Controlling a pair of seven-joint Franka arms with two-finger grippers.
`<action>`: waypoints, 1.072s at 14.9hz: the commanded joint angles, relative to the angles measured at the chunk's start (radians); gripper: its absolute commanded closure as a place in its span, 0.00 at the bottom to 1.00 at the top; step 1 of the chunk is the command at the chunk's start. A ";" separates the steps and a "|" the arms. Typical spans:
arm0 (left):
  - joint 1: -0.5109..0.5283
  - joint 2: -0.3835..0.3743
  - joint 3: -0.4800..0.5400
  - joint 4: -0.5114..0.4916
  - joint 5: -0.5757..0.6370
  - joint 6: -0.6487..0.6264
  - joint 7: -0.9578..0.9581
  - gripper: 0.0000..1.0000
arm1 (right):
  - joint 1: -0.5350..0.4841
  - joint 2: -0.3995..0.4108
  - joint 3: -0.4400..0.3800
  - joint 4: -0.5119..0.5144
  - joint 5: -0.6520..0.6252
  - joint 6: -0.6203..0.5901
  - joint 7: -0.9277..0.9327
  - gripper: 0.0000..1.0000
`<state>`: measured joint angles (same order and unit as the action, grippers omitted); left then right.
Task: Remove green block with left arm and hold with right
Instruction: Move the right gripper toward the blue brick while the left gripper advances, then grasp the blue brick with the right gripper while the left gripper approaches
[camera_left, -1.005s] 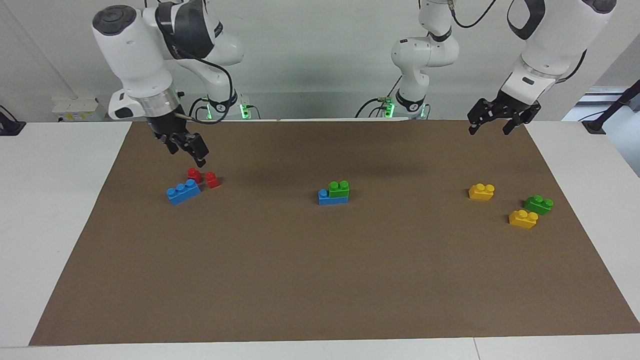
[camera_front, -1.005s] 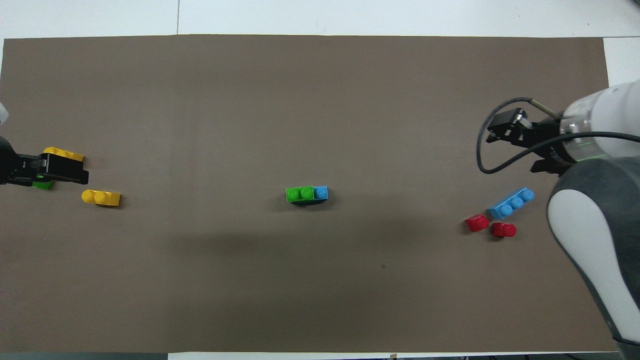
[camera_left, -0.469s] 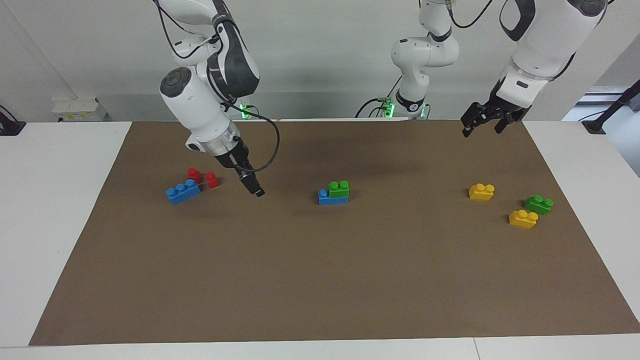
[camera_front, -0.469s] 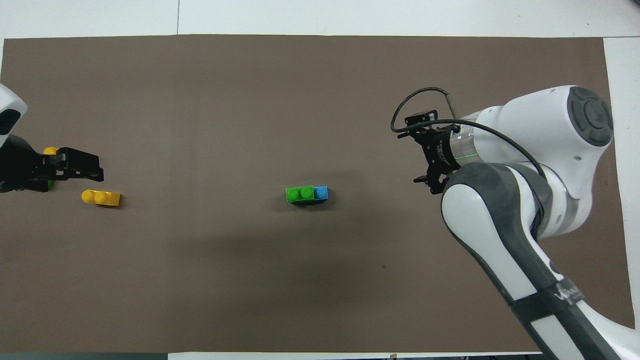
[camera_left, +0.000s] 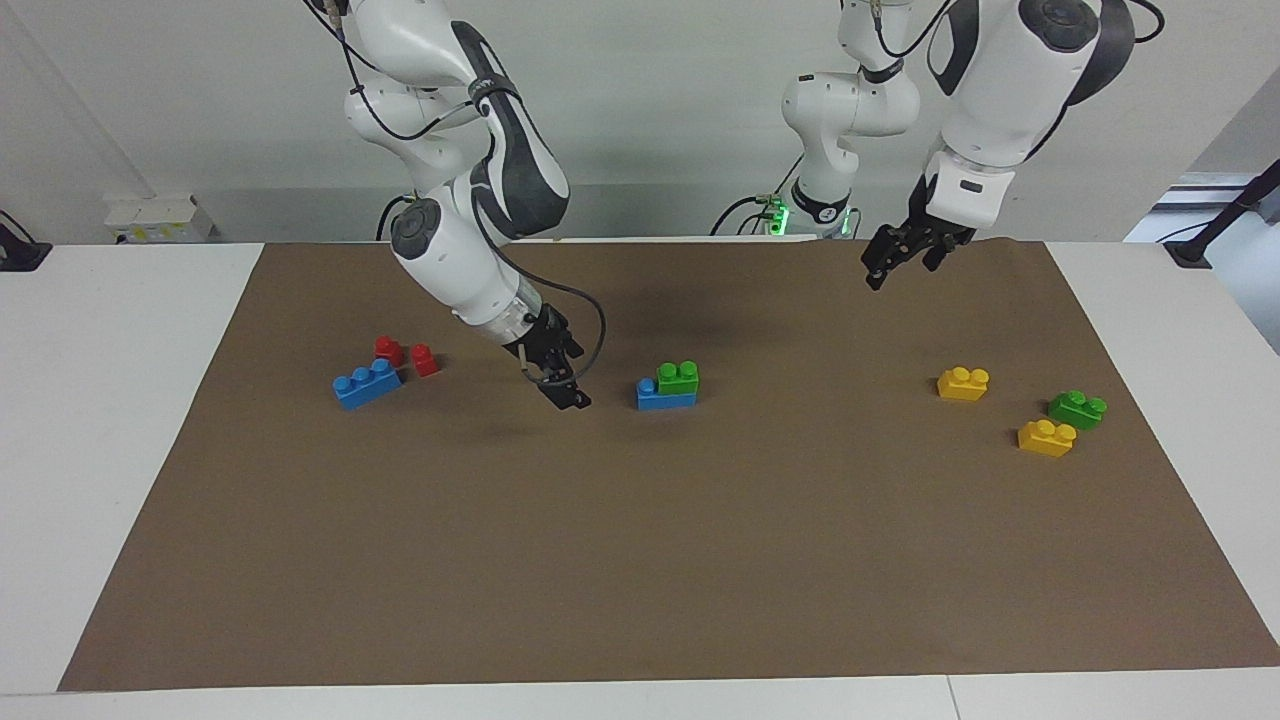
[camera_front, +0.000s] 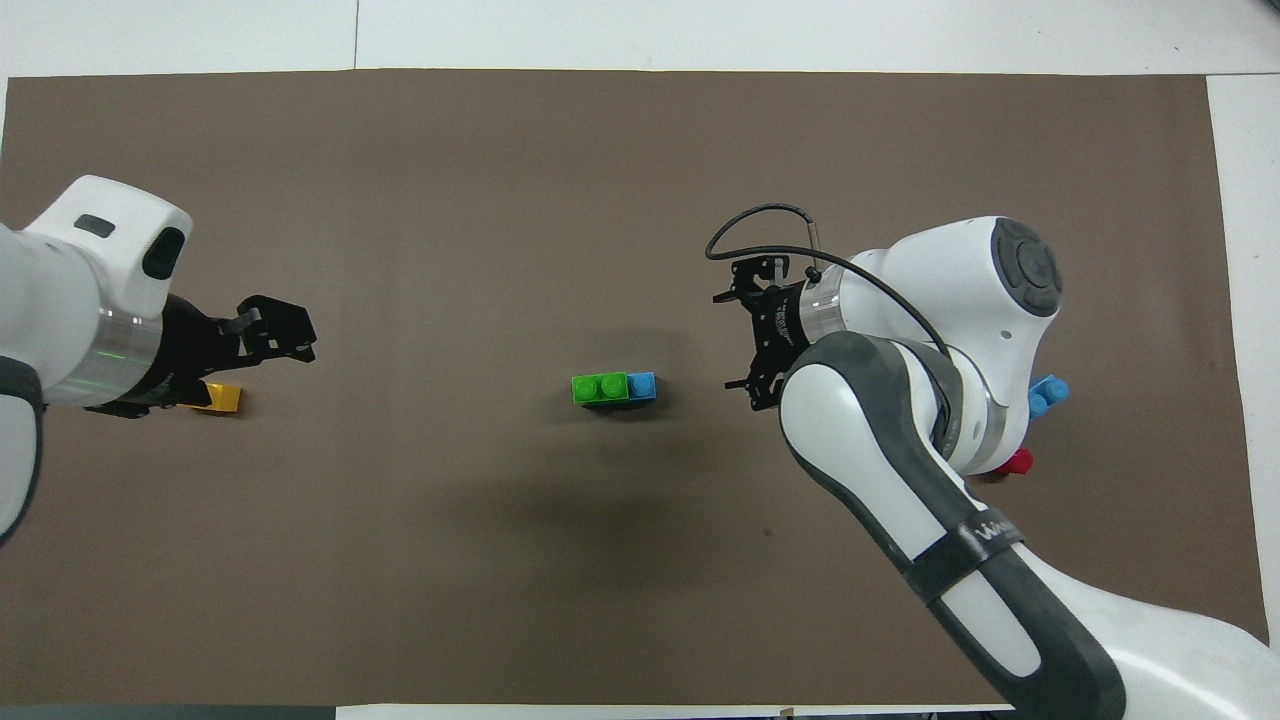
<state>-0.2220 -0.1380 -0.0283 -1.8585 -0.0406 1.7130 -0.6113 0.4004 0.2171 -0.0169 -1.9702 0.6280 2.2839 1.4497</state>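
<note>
A green block (camera_left: 678, 377) sits pressed on top of a short blue brick (camera_left: 649, 397) at the middle of the brown mat; it also shows in the overhead view (camera_front: 600, 388). My right gripper (camera_left: 570, 380) hangs low over the mat beside this stack, toward the right arm's end, open and empty, apart from the stack; it also shows in the overhead view (camera_front: 730, 340). My left gripper (camera_left: 898, 272) is open and empty, raised over the mat toward the left arm's end, seen from overhead too (camera_front: 300, 340). A second green block (camera_left: 1077, 409) lies at the left arm's end.
Two yellow bricks (camera_left: 963, 383) (camera_left: 1046, 438) lie beside the second green block. A blue three-stud brick (camera_left: 366, 383) and two red pieces (camera_left: 388, 349) (camera_left: 424, 359) lie at the right arm's end. The brown mat (camera_left: 640, 560) covers the white table.
My right gripper has swung from over the red pieces to beside the middle stack and come lower. My left gripper has moved from the left arm's end toward the middle.
</note>
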 joint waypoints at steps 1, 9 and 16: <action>-0.074 -0.049 0.010 -0.077 0.008 0.080 -0.242 0.00 | 0.040 0.062 -0.003 -0.003 0.074 0.087 0.012 0.00; -0.229 -0.055 0.010 -0.166 0.007 0.244 -0.974 0.00 | 0.156 0.183 -0.003 -0.002 0.162 0.282 0.011 0.00; -0.313 0.021 0.010 -0.220 0.007 0.376 -1.315 0.00 | 0.173 0.194 -0.001 -0.004 0.165 0.310 0.011 0.05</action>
<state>-0.4943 -0.1447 -0.0332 -2.0562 -0.0408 2.0351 -1.8275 0.5670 0.4108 -0.0173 -1.9731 0.7684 2.5723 1.4531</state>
